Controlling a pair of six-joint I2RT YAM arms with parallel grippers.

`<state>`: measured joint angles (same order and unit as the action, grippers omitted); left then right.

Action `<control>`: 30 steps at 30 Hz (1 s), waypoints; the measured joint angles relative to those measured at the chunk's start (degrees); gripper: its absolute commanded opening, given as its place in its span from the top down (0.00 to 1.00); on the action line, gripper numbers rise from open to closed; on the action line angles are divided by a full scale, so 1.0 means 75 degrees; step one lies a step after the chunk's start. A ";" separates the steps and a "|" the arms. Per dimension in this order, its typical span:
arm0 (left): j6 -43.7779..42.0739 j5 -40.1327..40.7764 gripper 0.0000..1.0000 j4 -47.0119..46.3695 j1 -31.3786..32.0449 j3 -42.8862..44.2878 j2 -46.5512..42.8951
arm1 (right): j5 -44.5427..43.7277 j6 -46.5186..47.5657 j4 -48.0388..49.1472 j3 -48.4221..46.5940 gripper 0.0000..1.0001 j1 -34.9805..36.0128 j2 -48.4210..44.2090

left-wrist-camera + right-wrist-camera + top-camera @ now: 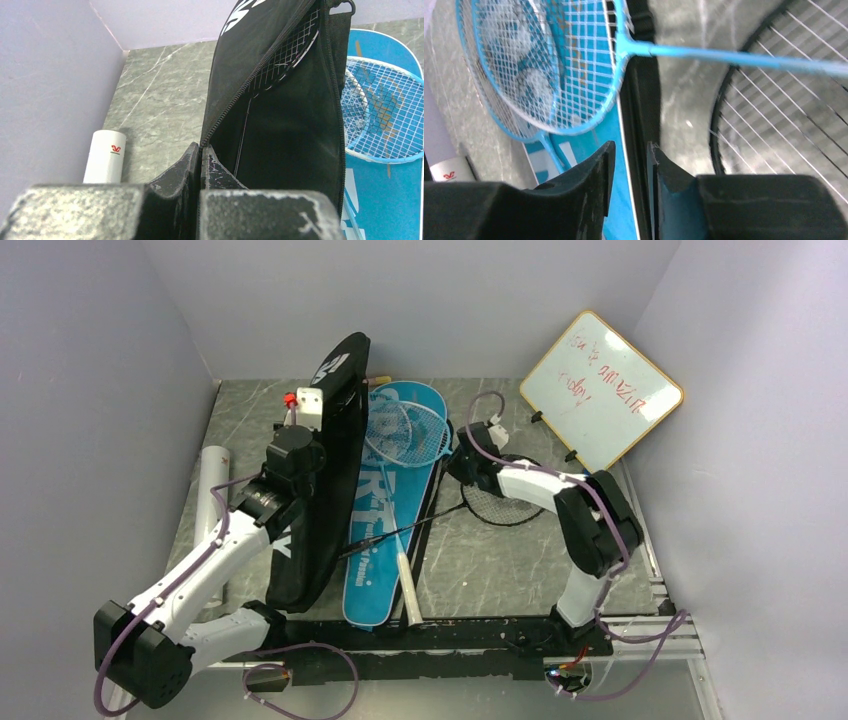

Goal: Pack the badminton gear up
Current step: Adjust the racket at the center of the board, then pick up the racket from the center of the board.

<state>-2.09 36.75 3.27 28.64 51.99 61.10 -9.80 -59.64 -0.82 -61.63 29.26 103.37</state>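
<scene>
The black bag stands tilted on its edge. My left gripper is shut on the bag's zipper edge and holds its mouth open. A racket's strings show inside. The blue bag lies flat beside it with two light-blue rackets on top. A black racket lies right of the blue bag, its shaft crossing it. My right gripper hovers by that racket's head. In the right wrist view its jaws stand slightly apart over the blue bag's edge, holding nothing. No shuttlecocks show clearly.
A long white tube lies along the left wall, also in the left wrist view. The orange-rimmed whiteboard leans at the back right. A white tube end shows at the right wrist view's left edge. Walls close three sides.
</scene>
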 measured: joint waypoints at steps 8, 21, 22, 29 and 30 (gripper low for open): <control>0.0047 -0.0367 0.95 0.0067 -0.0073 -0.0003 -0.0035 | 0.0003 -0.1081 -0.0347 0.1958 0.55 0.0323 -0.1801; 0.0111 -0.0589 0.95 0.0114 -0.0093 -0.0003 -0.0035 | 0.0149 -0.2407 0.0192 0.2363 0.69 0.0615 -0.1183; 0.0111 -0.0589 0.95 0.0117 -0.0096 -0.0003 -0.0035 | 0.0152 -0.2454 0.0230 0.2299 0.74 0.0618 -0.1099; 0.0111 -0.0589 0.95 0.0117 -0.0108 0.0000 -0.0035 | 0.0117 -0.2678 0.0169 0.2180 1.00 0.0650 -0.0953; 0.0111 -0.0589 0.95 0.0117 -0.0111 0.0000 -0.0035 | 0.0114 -0.2672 0.0041 0.2186 1.00 0.0653 -0.1040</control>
<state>-1.26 32.34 4.14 27.81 51.99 60.84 -8.95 -79.68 -0.51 -45.23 34.15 95.57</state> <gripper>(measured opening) 0.056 0.038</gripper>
